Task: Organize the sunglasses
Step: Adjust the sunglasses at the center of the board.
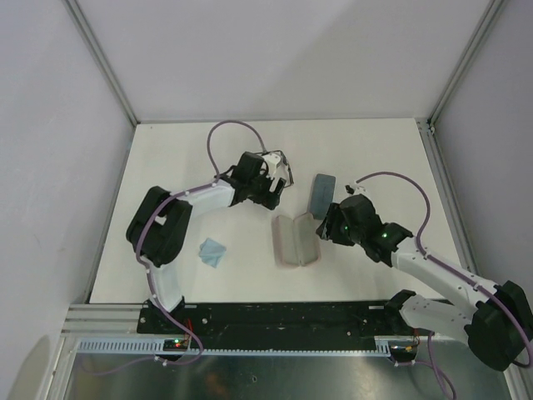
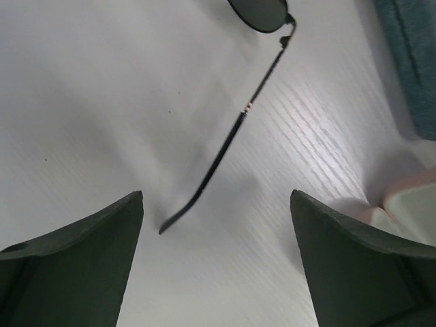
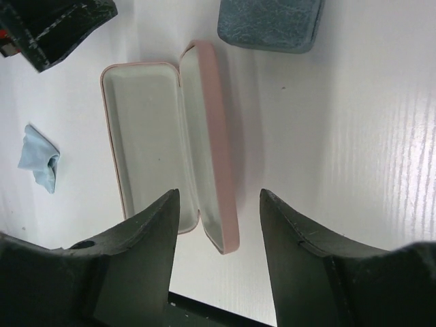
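Black wire sunglasses [image 2: 262, 9] on tabletop [image 2: 102, 102]. 1 arm extended, long axis 1-to-7 o'clock in left wrist view, tip toward left gripper [image 2: 216, 197]; its jaws wide apart, empty. Right gripper [image 3: 219, 194] jaws apart above open pink case [image 3: 216, 122].

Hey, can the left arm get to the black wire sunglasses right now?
Probably yes. The left gripper is open, and the black wire sunglasses lie on the bare table just ahead of it with nothing in between.
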Controlling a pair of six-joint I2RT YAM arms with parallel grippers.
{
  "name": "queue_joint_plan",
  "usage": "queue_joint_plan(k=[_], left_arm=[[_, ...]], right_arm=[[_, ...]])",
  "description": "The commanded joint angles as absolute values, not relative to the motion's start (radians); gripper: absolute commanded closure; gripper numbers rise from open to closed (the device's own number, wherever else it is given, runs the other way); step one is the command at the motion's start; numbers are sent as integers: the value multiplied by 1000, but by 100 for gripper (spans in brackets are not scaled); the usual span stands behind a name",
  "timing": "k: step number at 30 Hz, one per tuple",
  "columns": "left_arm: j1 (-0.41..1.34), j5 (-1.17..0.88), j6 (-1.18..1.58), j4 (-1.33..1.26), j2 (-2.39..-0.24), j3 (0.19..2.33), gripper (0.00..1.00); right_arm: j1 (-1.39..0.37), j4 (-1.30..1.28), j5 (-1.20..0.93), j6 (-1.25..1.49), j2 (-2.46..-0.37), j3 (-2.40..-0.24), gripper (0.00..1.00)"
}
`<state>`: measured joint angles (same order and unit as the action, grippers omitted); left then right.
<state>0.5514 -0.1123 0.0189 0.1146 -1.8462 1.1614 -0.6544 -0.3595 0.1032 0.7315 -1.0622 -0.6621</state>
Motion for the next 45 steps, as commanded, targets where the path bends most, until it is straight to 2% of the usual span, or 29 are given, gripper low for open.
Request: queue_joint_plan(k=[1,4,6,11,12,14,16,23,27,29,31,34,36,45], left_arm=[[552,-63,-84,156,-1913,1249,10],[553,-46,-94,164,-1951,1281,17],[552,-54,-104,167,-1971,1302,33],[553,-139,-92,181,-1956,1322,81],[553,-173,-80,181,-1945,1317,87],[558,-239,-50,182,-1912,1299,96],[576,-255,-26,181,-1875,1271,99],[672,-216,15,182,-1765,1173,99],[695,-230,33,181,-1702,1138,96],[702,-228,29,181,-1679,1127,91],[708,-216,27,181,-1664,1121,80],[709,-153,38,181,-1659,1120,51],[710,-105,54,181,-1659,1124,43],[707,-21,104,193,-1568,1127,34]], right_arm=[[-626,-398,72,696,-1021,-678,45],[-619,-398,62,695,-1014,-678,44],[-617,-397,59,695,-1015,-678,45],[-608,-391,55,684,-1026,-678,45],[-604,-384,50,677,-1029,-678,45],[-583,-356,27,661,-1042,-680,45],[-544,-318,-37,630,-1069,-694,46],[-497,-323,-89,449,-1337,-965,45],[-494,-259,-114,397,-1417,-1035,46],[-492,-224,-136,389,-1430,-1045,46],[-490,-200,-156,385,-1439,-1048,46],[-486,-196,-159,387,-1447,-1049,46],[-482,-211,-157,390,-1451,-1049,46],[-473,-255,-164,366,-1455,-1048,47]])
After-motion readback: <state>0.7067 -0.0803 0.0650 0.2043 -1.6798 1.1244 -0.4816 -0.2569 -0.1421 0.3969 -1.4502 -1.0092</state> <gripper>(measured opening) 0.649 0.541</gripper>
